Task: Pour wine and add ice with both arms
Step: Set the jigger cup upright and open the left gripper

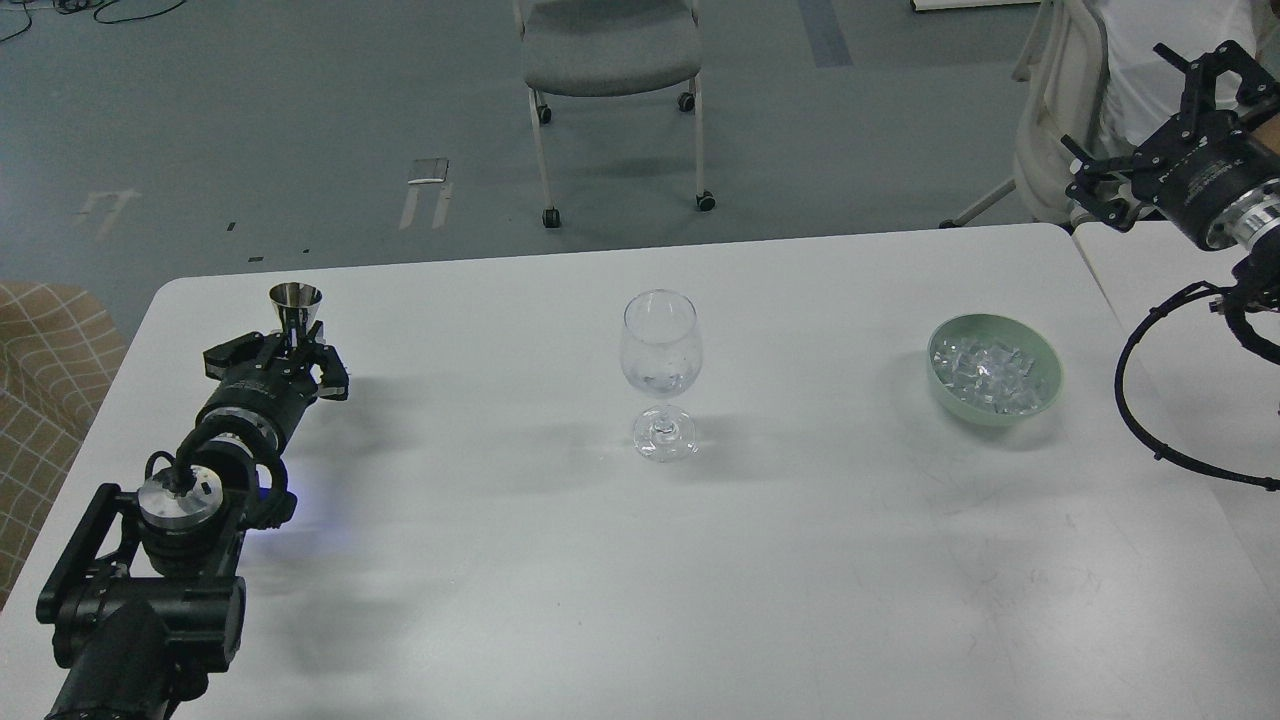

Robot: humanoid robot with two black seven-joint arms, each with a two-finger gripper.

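Observation:
A clear wine glass (660, 360) stands upright mid-table, with a little clear wine (658, 381) barely visible low in its bowl. A green bowl (1044, 398) at the right holds several small clear ice cubes (988, 373). My left gripper (292, 352) is at the far left of the table, shut around the waist of a small silver metal jigger (295, 303) that stands upright. My right gripper (1142, 122) is open and empty, raised beyond the table's far right corner, up and right of the bowl.
The white table (640, 560) has a second white table (1180, 330) butted against its right side. A grey wheeled chair (610, 45) stands on the floor behind. A tan checked seat (45, 360) is at the left edge. My right arm's cable (1130, 400) loops over the right table.

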